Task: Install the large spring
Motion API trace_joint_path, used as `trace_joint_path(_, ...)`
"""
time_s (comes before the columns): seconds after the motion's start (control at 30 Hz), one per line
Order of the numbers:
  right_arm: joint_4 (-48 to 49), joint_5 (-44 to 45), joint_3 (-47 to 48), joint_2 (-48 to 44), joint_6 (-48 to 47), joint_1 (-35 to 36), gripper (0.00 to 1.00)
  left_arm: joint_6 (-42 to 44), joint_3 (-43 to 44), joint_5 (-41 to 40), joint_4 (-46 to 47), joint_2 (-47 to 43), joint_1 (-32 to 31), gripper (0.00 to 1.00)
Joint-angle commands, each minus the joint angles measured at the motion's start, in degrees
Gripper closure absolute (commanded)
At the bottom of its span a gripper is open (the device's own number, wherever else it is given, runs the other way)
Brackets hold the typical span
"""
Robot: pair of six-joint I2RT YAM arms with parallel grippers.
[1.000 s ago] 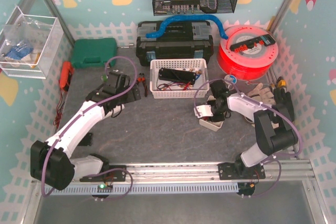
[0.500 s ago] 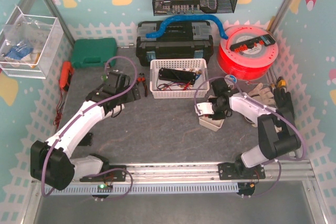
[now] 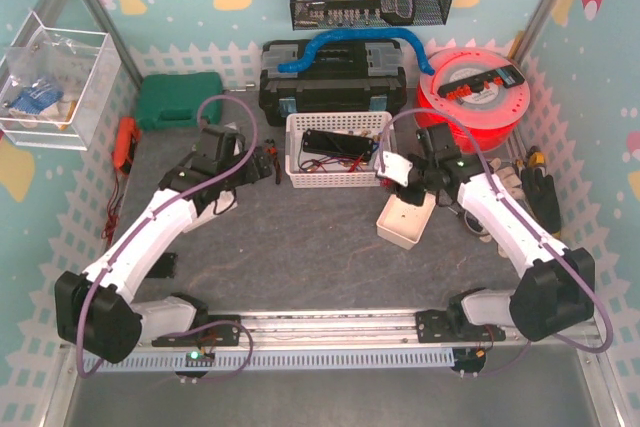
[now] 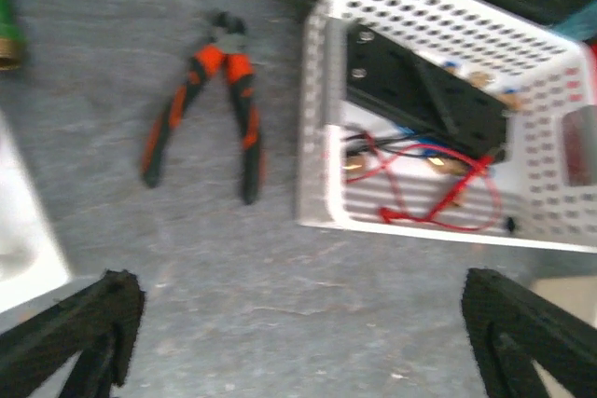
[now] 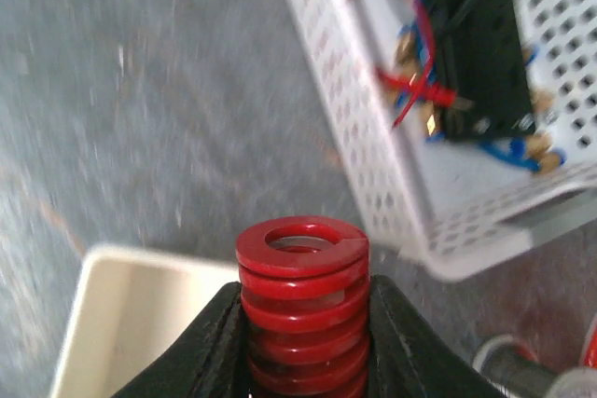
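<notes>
Right gripper (image 5: pixel 303 328) is clamping a red spring (image 5: pixel 301 272) near a cream tray (image 5: pixel 140 323) and a basket (image 5: pixel 373 174). Left gripper (image 4: pixel 298 319) is hovering wide open, empty, near pliers (image 4: pixel 210 104).

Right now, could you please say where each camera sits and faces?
Top external: overhead, behind left arm and right arm, both showing, looking down on the table.
Left wrist: on left arm, facing down at pliers, basket; left gripper open.
Right wrist: on right arm, facing down; right gripper shut on red spring.
Shared: both wrists see the basket.
</notes>
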Motion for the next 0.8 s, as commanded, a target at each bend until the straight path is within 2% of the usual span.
trace_joint_path(0.0, 7.9, -13.6, 3.6, -1.5, 22.1, 0.6, 1.0, 1.9, 1.1, 11.4, 6.6, -2.0, -0.2, 0.11)
trace_joint_path(0.1, 21.2, -18.2, 0.3, -2.9, 35.1, 2.5, 1.0, 1.8, 0.1, 18.4, 10.8, -2.1, -0.2, 0.19)
trace_joint_path(0.23, 36.7, -13.2, -4.6, -3.7, 42.7, 8.3, 1.0, -0.2, -1.6, 27.3, 17.4, -2.5, -0.4, 0.28)
trace_joint_path(0.37, 41.9, -9.4, -4.5, -0.4, 45.0, 12.3, 1.0, -0.9, -2.0, 32.5, 21.5, -2.5, -0.8, 0.35)
trace_joint_path(0.6, 49.4, -8.4, -4.2, 3.2, 46.1, 16.6, 1.0, 0.8, -0.9, 36.9, 22.0, -0.1, -2.1, 0.34)
trace_joint_path(0.77, 49.3, -8.4, -2.4, 5.8, 44.0, 19.1, 1.0, 1.0, 0.3, 39.7, 22.1, 2.4, -3.9, 0.37)
